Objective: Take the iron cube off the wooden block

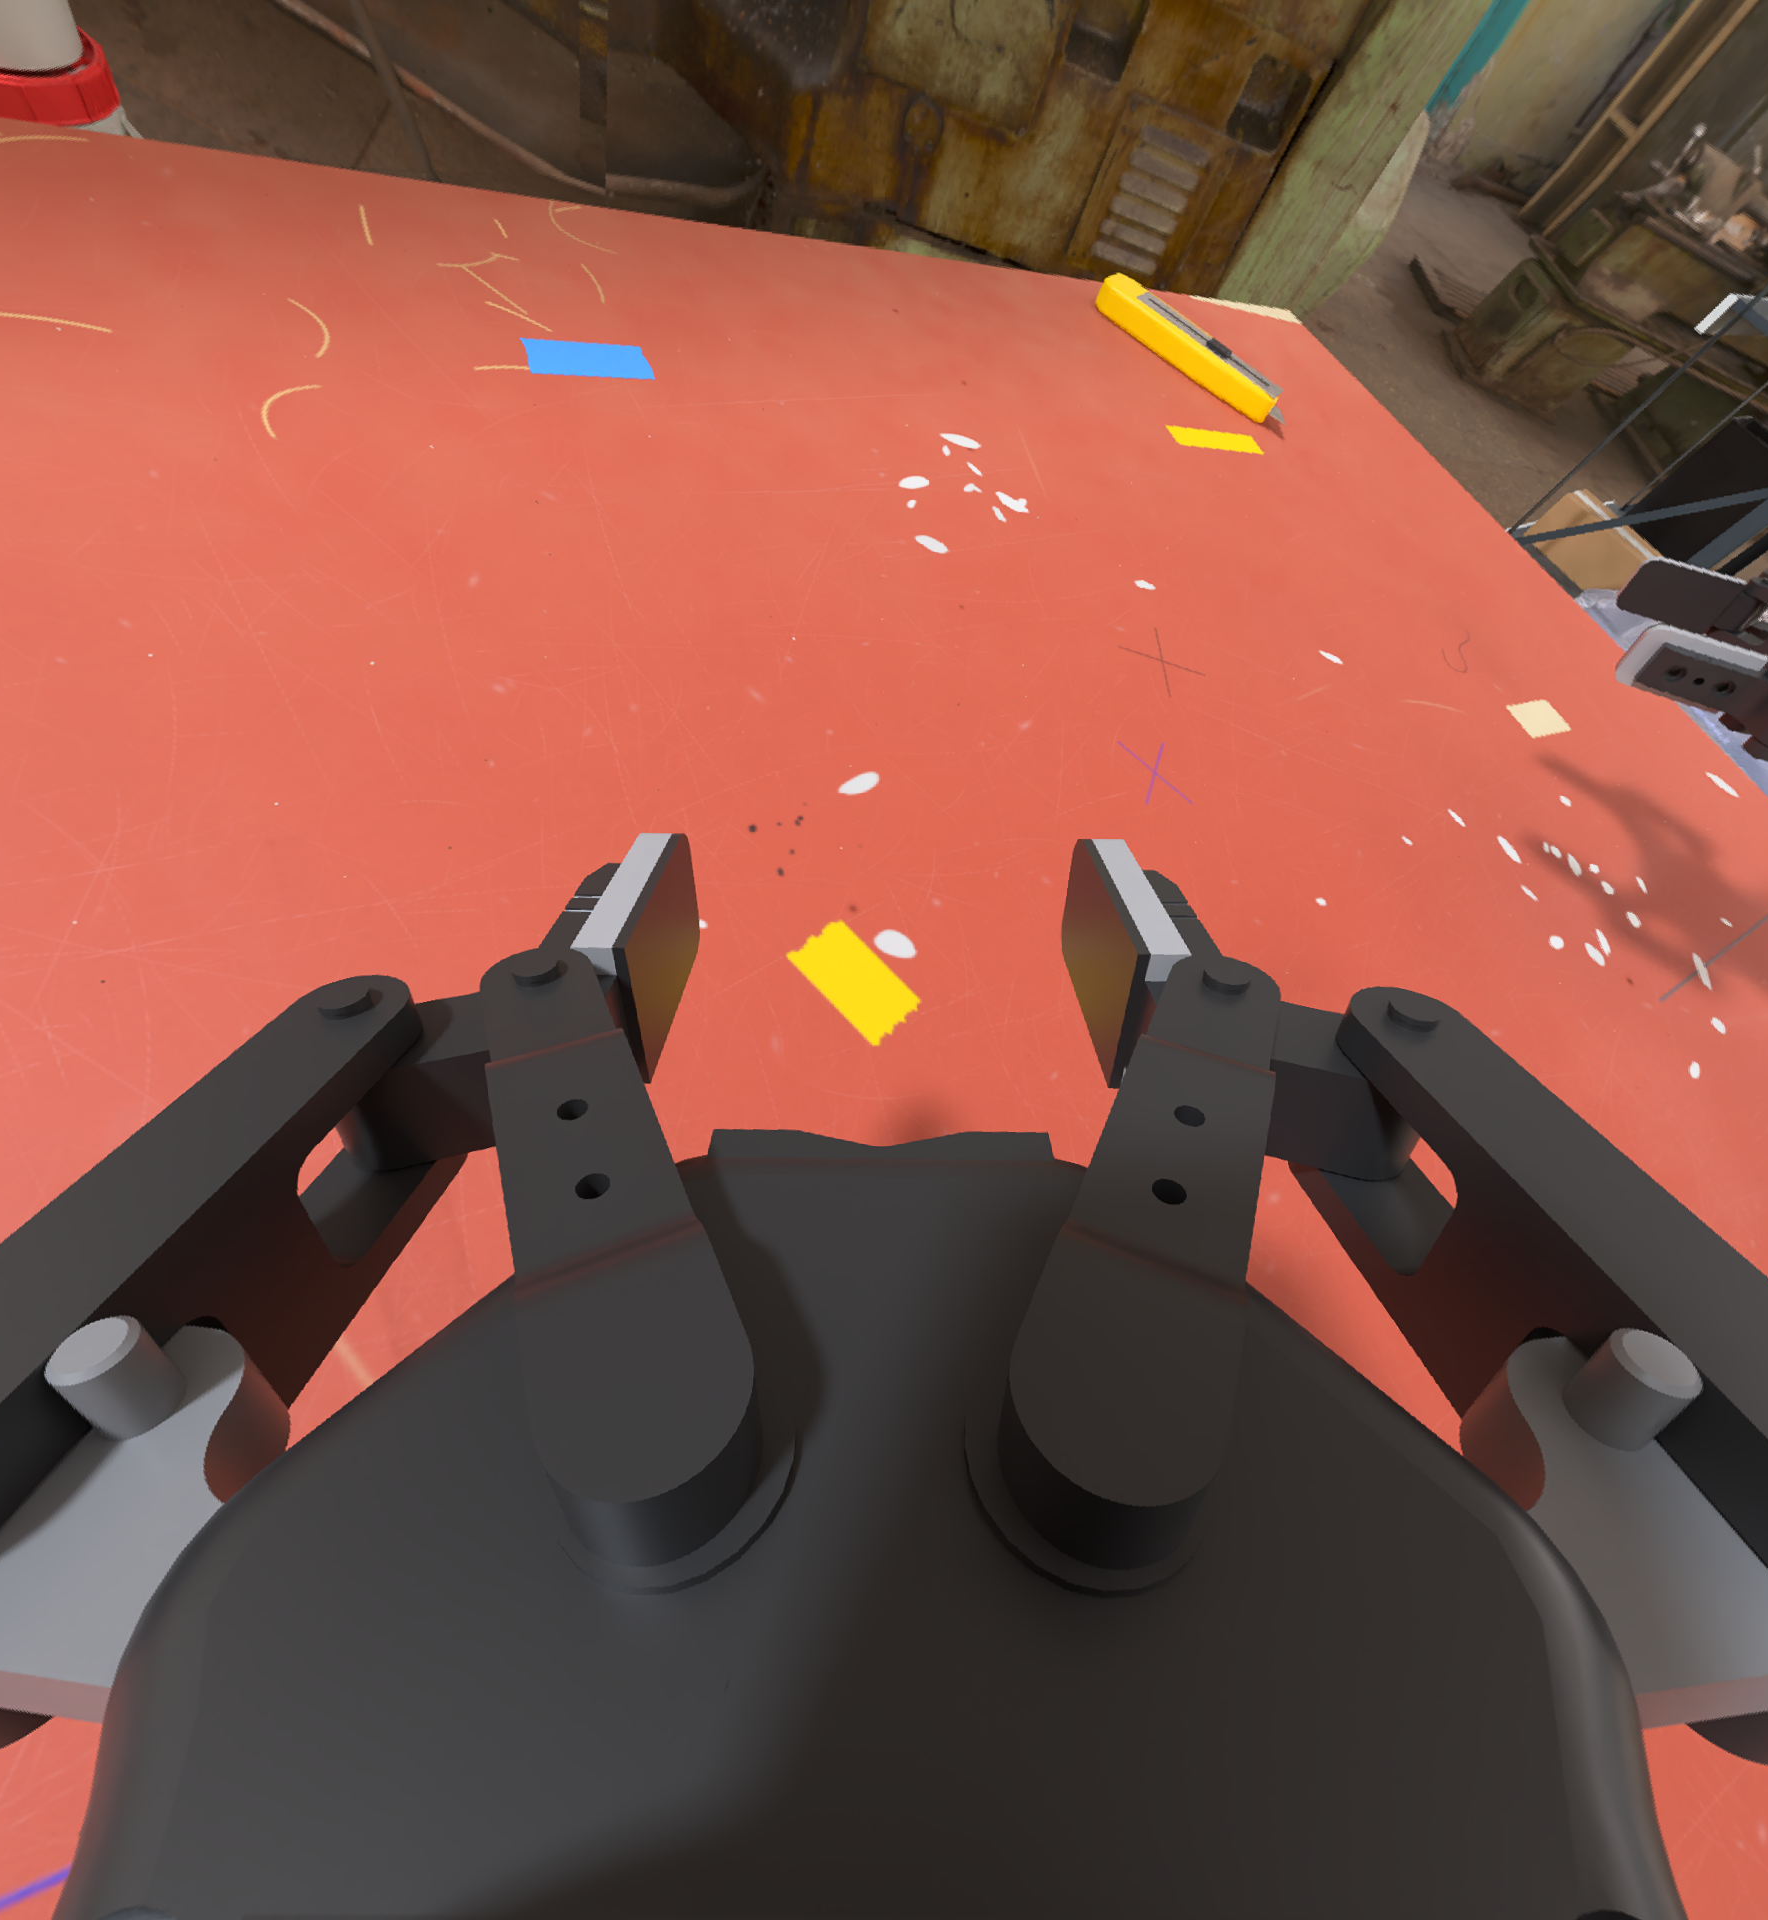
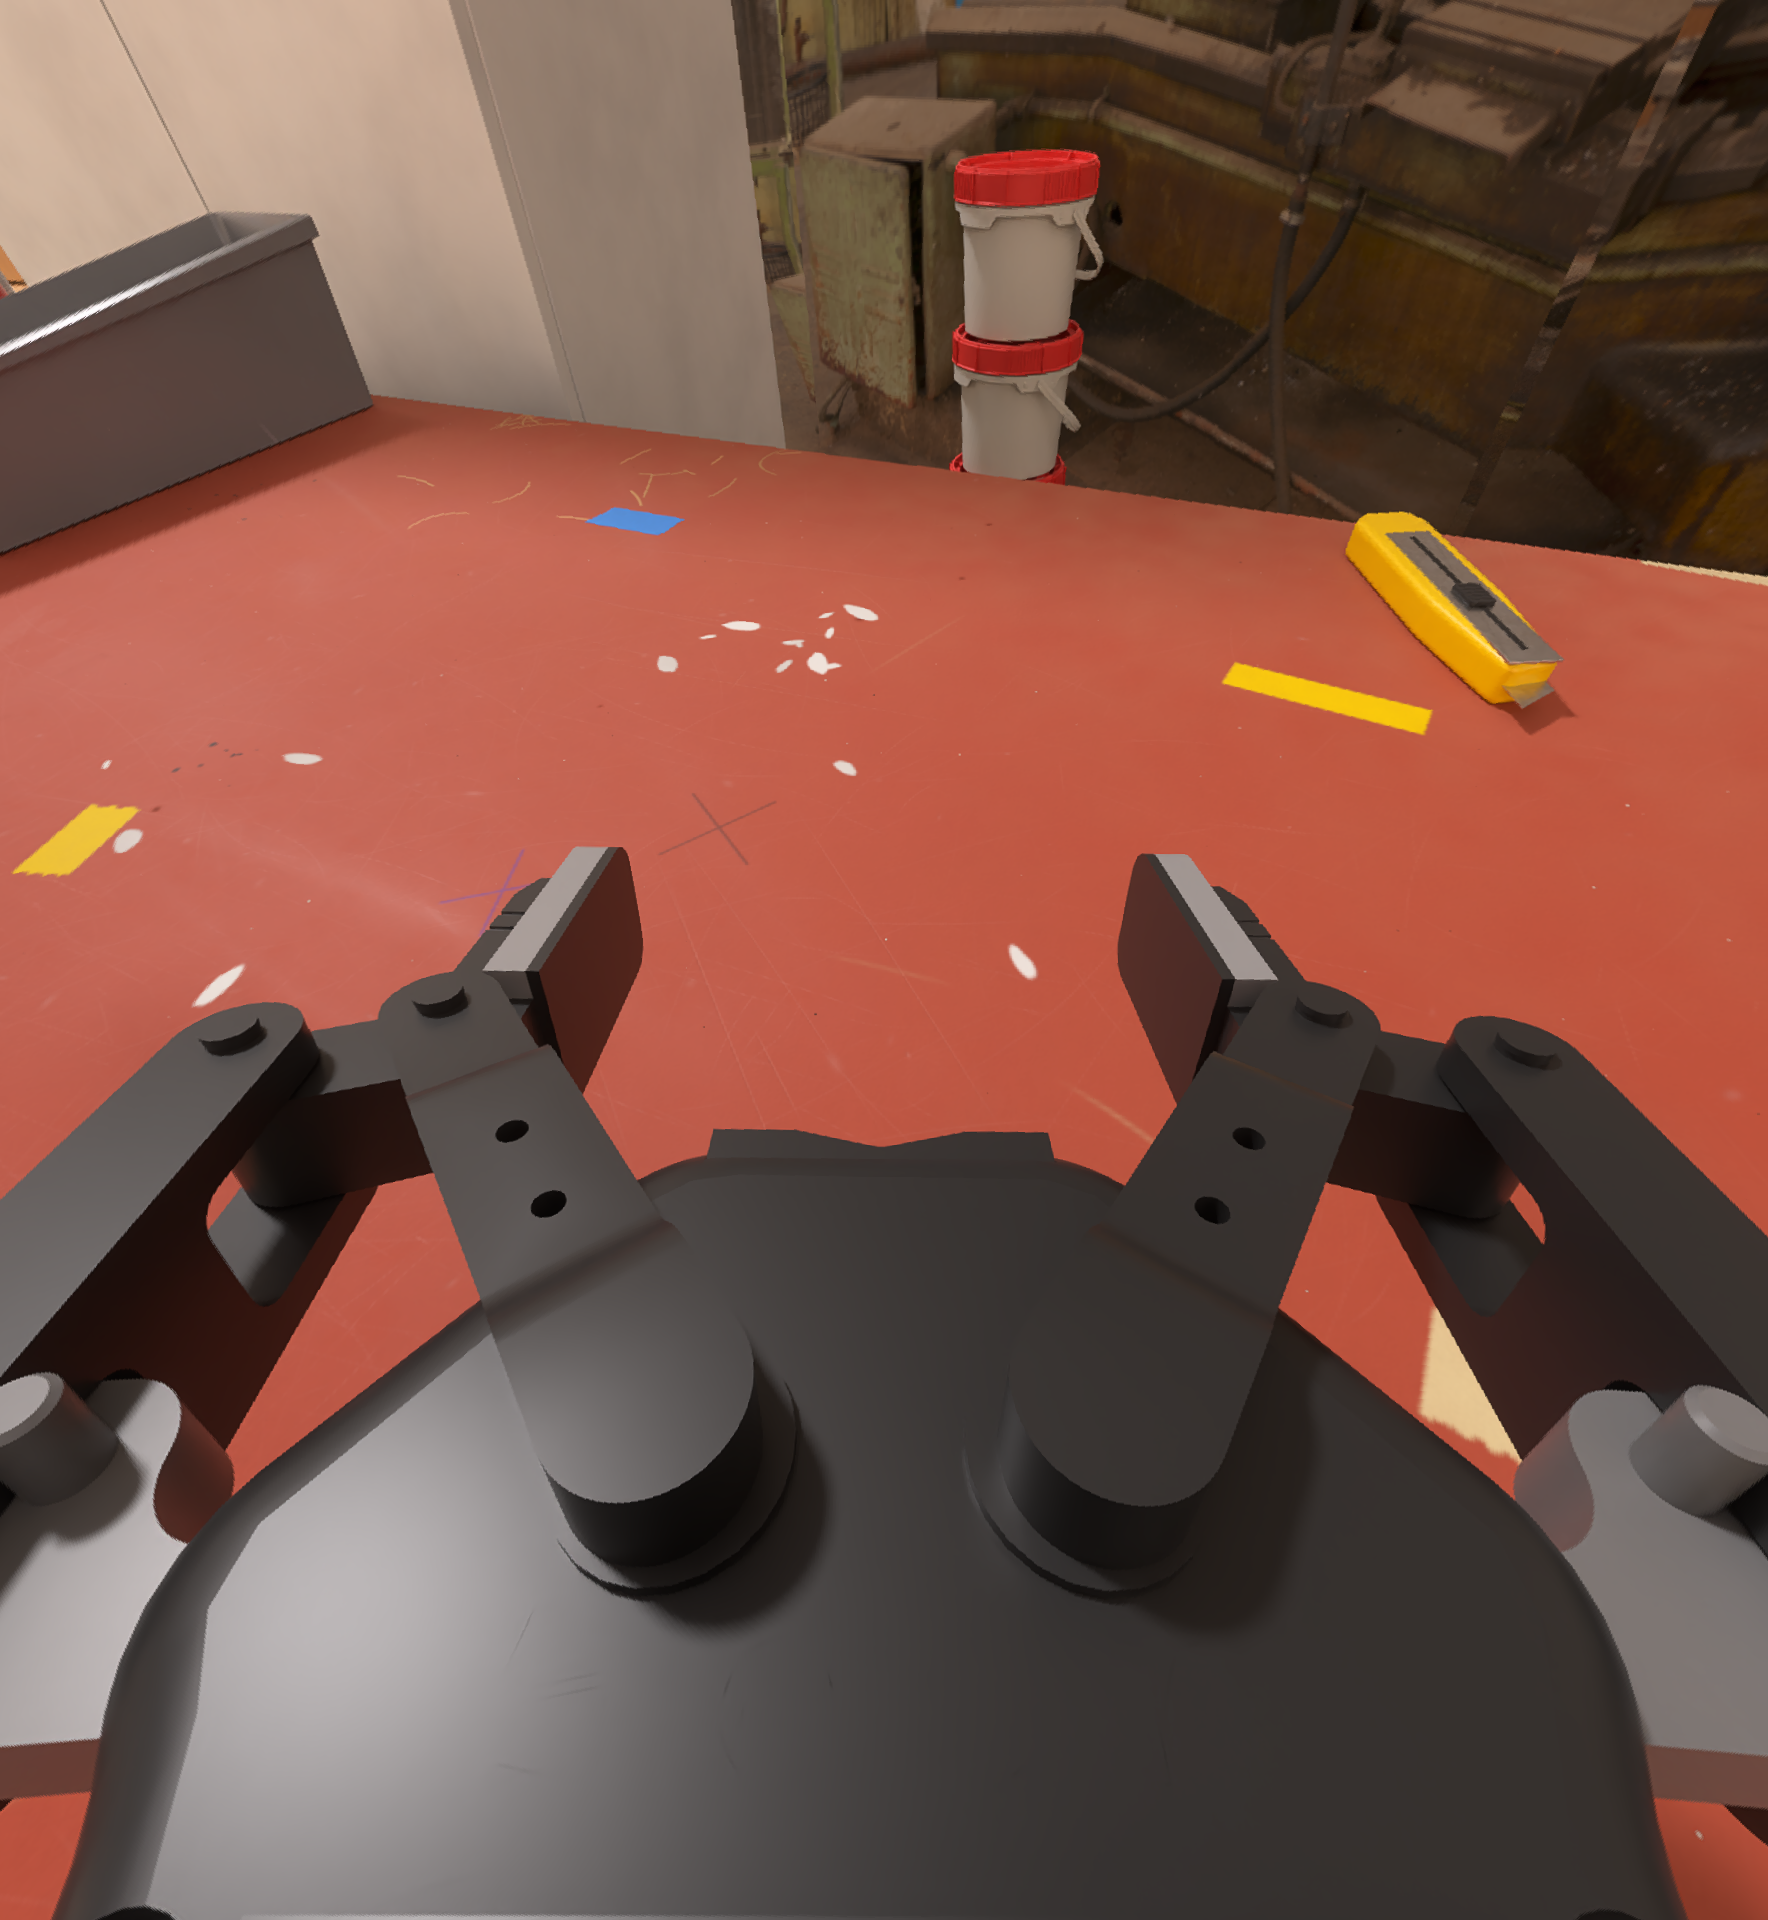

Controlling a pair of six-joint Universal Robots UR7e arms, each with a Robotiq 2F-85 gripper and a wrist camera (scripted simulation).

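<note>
No iron cube and no wooden block shows in either view. My left gripper (image 1: 880, 935) is open and empty, held above the red table (image 1: 444, 675) over a yellow tape patch (image 1: 852, 982). My right gripper (image 2: 880, 940) is open and empty above the same table (image 2: 963, 727). The right gripper also shows at the right edge of the left wrist view (image 1: 1732, 665), near the table's edge.
A yellow utility knife (image 1: 1186, 348) (image 2: 1451, 608) lies near the far edge. A grey bin (image 2: 121, 384) stands at the far left in the right wrist view. Stacked white buckets with red lids (image 2: 1023, 312) stand beyond the table. Tape patches and white flecks mark the surface.
</note>
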